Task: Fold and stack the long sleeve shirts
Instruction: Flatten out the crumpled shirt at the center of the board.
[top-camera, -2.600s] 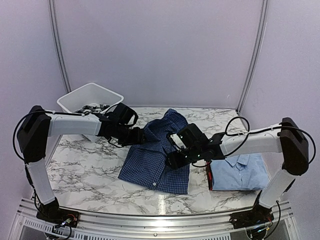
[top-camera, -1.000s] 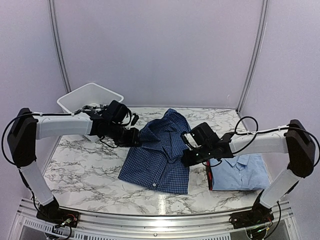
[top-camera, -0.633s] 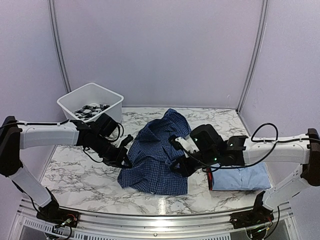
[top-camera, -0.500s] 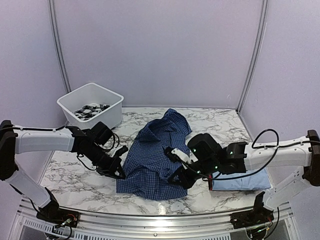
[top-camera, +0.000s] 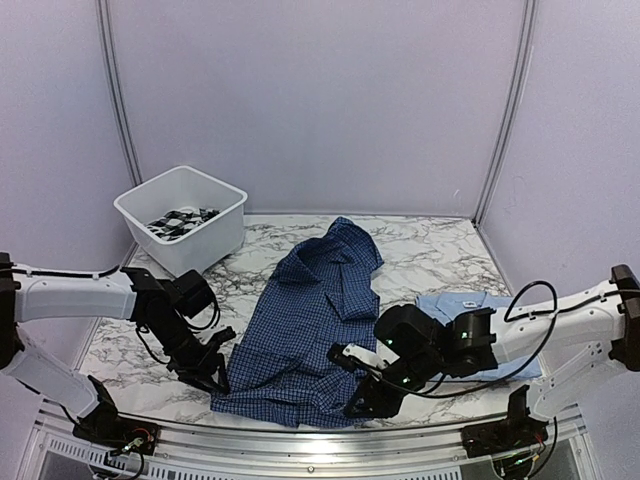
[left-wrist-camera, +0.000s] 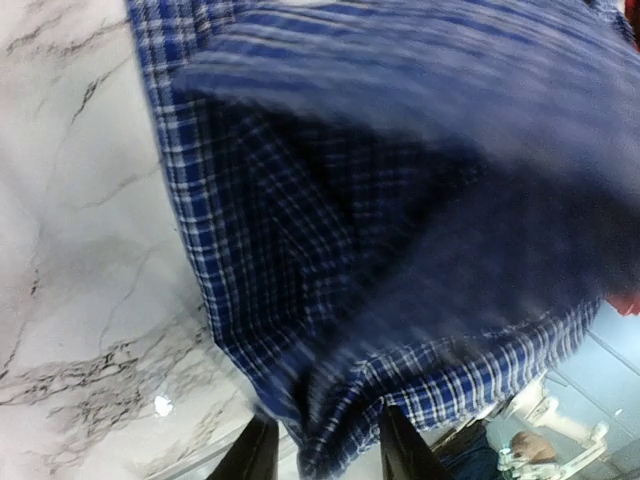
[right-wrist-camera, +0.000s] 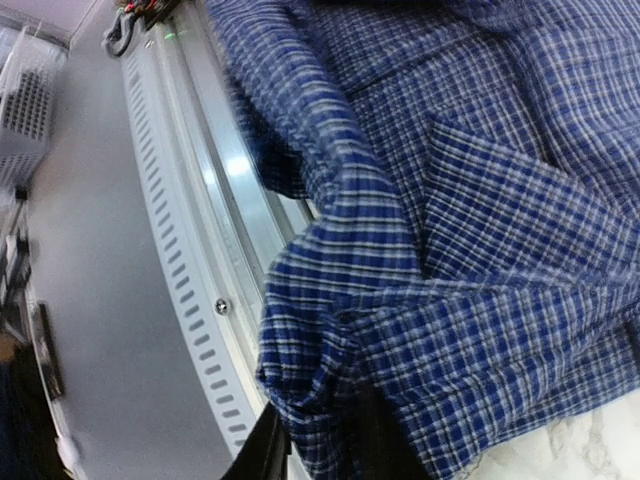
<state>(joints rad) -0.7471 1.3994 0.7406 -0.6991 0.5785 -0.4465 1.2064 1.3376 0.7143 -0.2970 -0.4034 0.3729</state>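
Observation:
The dark blue checked shirt (top-camera: 305, 320) lies stretched from the back of the table to its front edge, collar end far. At its near left corner is my left gripper (top-camera: 215, 372). In the left wrist view that gripper (left-wrist-camera: 325, 445) stands open, and the hem (left-wrist-camera: 330, 410) hangs loose between its fingers. My right gripper (top-camera: 362, 403) is at the near right corner. In the right wrist view it (right-wrist-camera: 325, 445) is shut on a bunched fold of the checked cloth (right-wrist-camera: 340, 330). The folded light blue shirt (top-camera: 450, 303) lies at the right, partly behind the right arm.
A white bin (top-camera: 138, 202) with dark and white items stands at the back left. The metal rail (top-camera: 300, 442) runs along the table's near edge, just under the shirt's hem, and it shows beside the cloth in the right wrist view (right-wrist-camera: 190, 250).
Both arms have drawn the checked shirt's lower edge toward the near edge, its near part still in rumpled folds. The left jaws have come apart from the hem. The light blue shirt shows more.

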